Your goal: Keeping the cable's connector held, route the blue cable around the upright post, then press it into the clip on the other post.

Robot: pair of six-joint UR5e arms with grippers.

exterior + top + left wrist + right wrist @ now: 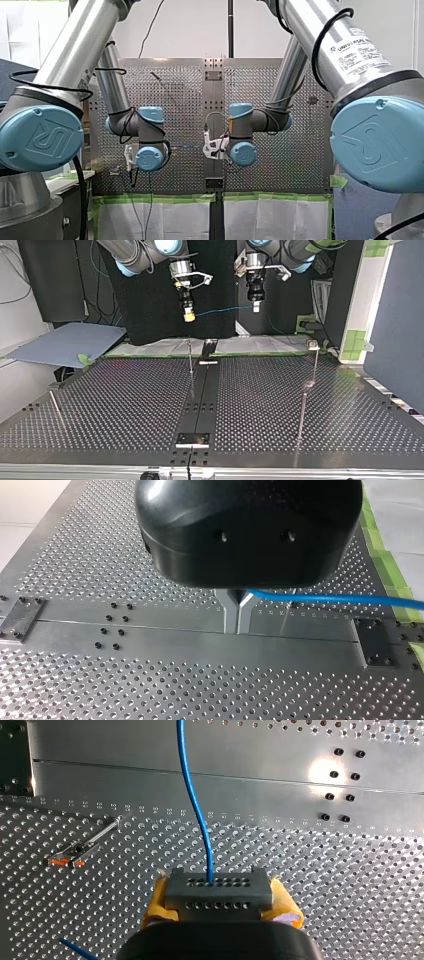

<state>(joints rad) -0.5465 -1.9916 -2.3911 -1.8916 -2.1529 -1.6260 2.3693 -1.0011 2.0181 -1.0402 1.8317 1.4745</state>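
Two arms hang well above the perforated table (125,405), wrists bent so that both tools point straight down at it, near each other in the top view. Your left gripper (238,626) is a rounded, glossy black housing with two slim metal fingers (231,612) clenched flat together. They pinch the blue cable (325,599), which leaves just under the housing and runs off sideways, thin, smooth and taut.

Your right gripper (219,909) has soft yellow pads (159,902) clamped on either side of the connector (218,887). This is a small grey rectangular block with two rows of round holes across its face. The cable springs from a hole in the upper row and curves gently away ahead of the gripper.

In the top view the cable is a nearly level line in the air between the two grippers, clear of the table. Below them a thin bare metal post (190,357) stands upright beside the table's smooth central plate (200,400). A second slim post (316,365) with a small blocky head stands well apart at that view's right. The table is silvery metal, dotted with regular rows of holes.
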